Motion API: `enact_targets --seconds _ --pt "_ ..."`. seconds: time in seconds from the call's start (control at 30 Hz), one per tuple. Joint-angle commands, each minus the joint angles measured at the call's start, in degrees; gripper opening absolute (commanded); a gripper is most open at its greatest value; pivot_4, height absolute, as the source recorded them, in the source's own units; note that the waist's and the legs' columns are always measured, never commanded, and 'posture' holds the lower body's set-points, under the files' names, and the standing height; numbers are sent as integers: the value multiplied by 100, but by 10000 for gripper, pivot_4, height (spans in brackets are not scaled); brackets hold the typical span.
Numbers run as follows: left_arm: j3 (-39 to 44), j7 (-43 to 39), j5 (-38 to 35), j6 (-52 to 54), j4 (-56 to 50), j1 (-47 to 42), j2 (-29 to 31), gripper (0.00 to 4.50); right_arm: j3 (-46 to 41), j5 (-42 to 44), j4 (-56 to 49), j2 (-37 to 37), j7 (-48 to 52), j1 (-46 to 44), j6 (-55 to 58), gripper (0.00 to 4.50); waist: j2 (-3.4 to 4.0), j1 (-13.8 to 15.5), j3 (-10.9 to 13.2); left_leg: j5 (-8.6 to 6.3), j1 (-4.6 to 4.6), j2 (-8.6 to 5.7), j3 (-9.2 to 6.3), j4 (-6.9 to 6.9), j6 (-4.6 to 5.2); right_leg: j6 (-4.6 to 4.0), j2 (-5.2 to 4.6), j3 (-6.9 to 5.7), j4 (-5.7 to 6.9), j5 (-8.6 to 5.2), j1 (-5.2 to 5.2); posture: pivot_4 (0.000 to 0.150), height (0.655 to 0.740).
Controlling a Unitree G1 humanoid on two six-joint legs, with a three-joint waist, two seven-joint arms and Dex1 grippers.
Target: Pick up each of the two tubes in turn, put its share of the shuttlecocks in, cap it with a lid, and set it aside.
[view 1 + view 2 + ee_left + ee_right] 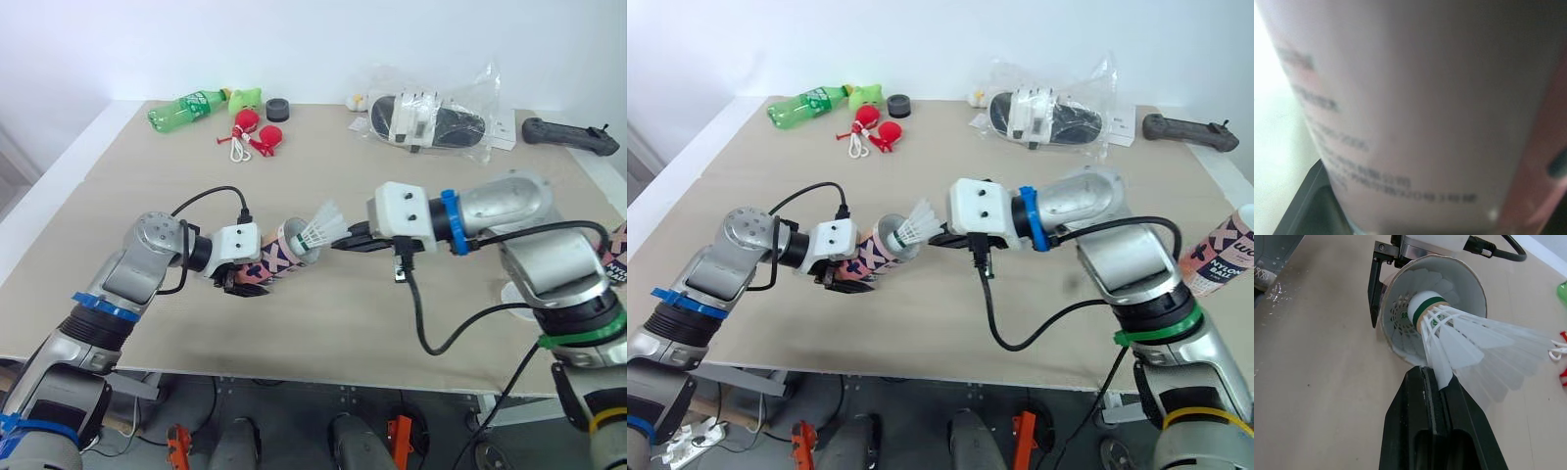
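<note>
Right wrist view: our right gripper (1434,376) pinches one feather of the shuttlecock (1459,333), cork at the mouth of the tube (1469,286) our left gripper (238,283) clamps just above the table, so we risk the skirt snagging the rim.

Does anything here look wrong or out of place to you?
Only one thing: the right pincer grips the shuttlecock by the edge of its feathers, not the cork, which might bend them. Otherwise its cork points neatly into the tube the left pincer holds sideways.
</note>
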Motion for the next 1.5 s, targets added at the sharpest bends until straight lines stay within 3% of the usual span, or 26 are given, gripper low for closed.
enact_targets --seconds 0.03,0.07,0.13,0.4,0.5,0.57,0.73,0.8,1.13,1.5 --pt "-53 17 -13 -5 -48 67 -4 31333 -42 17 -100 155 8 -243 -7 549 0 0 0 0 0 0 0 0 0 0 0 0 0 0 -1 1500 7400" --pt "-53 22 -14 6 -57 72 -8 31333 -50 96 -126 207 43 -264 69 5191 0 -3 0 0 1 0 -1 0 0 -1 0 -2 0 0 0 1500 7400" --pt "-55 31 -14 20 -71 78 -16 31333 -79 169 -156 267 74 -286 153 9139 0 -8 0 0 3 1 -2 0 0 -3 1 -1 1 2 0 1500 7400" --pt "-59 70 -26 18 -62 81 -44 31333 -336 645 -210 261 242 -507 737 44651 0 -4 0 1 3 1 -4 1 0 -4 1 -4 1 4 1 1500 7400" --pt "-63 74 -29 13 -54 80 -49 31333 -444 807 -81 267 272 -614 898 39753 0 -4 0 1 2 0 -4 2 0 -3 1 -3 1 4 1 1500 7400" --pt "-67 77 -30 11 -46 76 -54 31333 -450 830 26 285 288 -667 917 29531 0 -4 0 1 2 0 -4 2 0 -4 1 -4 1 4 1 1500 7400" --pt "-73 83 -27 9 -41 71 -66 31333 -222 706 482 506 315 -788 815 10977 0 -5 0 1 2 0 -4 3 0 -4 1 -4 1 4 2 1500 7400" --pt "-74 83 -33 28 -82 89 -63 31333 5 547 741 683 336 -880 730 1057 0 -7 0 1 3 1 -4 2 0 -5 1 -5 2 5 1 1500 7400" --pt "-77 70 -26 48 -123 105 -43 31333 1210 -670 1752 1700 216 -1233 -106 377 0 -6 0 1 1 0 -5 1 0 -4 1 -6 2 4 0 1500 7400" --pt "-77 81 -36 92 -202 114 -44 31333 1523 -1265 2272 2397 253 -1269 -553 377 1 -38 -2 3 15 7 -7 0 3 -16 11 -8 10 12 3 1500 7400"
